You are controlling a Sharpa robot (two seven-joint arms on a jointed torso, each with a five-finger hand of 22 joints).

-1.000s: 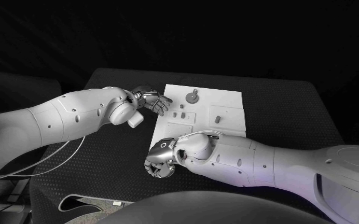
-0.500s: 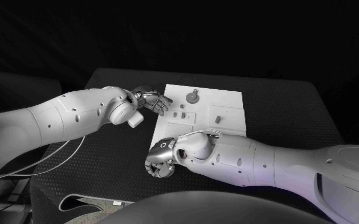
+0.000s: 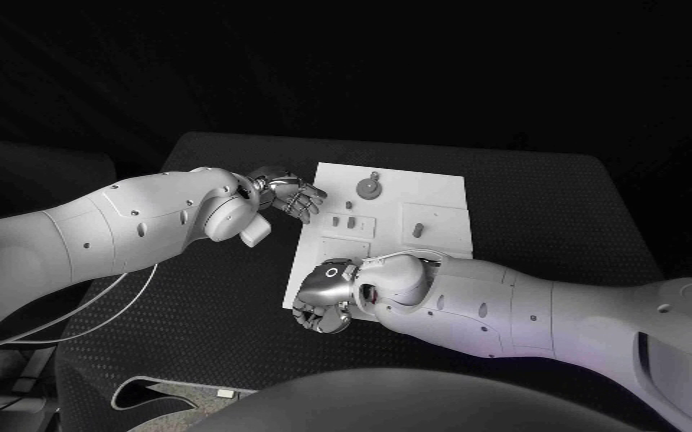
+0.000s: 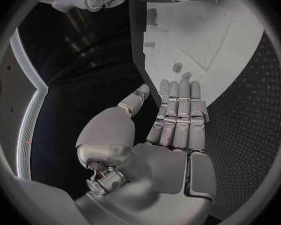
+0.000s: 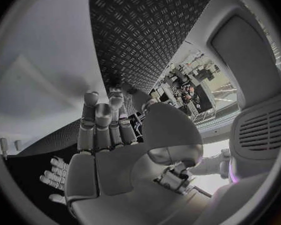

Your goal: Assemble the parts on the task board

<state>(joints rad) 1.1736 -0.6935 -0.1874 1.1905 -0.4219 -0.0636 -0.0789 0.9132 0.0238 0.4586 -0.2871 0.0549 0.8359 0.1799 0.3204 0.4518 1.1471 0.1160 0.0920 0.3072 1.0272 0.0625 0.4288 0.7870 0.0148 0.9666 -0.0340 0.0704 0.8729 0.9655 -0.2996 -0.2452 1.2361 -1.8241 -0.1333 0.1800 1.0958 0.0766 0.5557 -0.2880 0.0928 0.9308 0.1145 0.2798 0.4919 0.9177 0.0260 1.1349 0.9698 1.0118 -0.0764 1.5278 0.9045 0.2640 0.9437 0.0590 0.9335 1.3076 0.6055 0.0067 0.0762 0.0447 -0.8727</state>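
Note:
The white task board (image 3: 433,192) lies mid-table, also seen in the left wrist view (image 4: 209,30). On it stand a round part with a peg (image 3: 372,187) and small dark parts (image 3: 346,220) (image 3: 418,230) (image 4: 177,67). My left hand (image 3: 291,195) (image 4: 175,130) hovers at the board's left edge, fingers stretched out flat and holding nothing. My right hand (image 3: 325,302) (image 5: 109,140) is at the board's near left corner, fingers curled in with nothing in them. Its forearm covers the board's near edge.
The black ribbed table top (image 3: 188,302) surrounds the board. A pale cable (image 3: 87,312) loops off my left arm at the near left. The right side of the table (image 3: 562,212) carries nothing.
My right hand and forearm have shifted slightly right over the board's near left corner. The left hand has barely moved.

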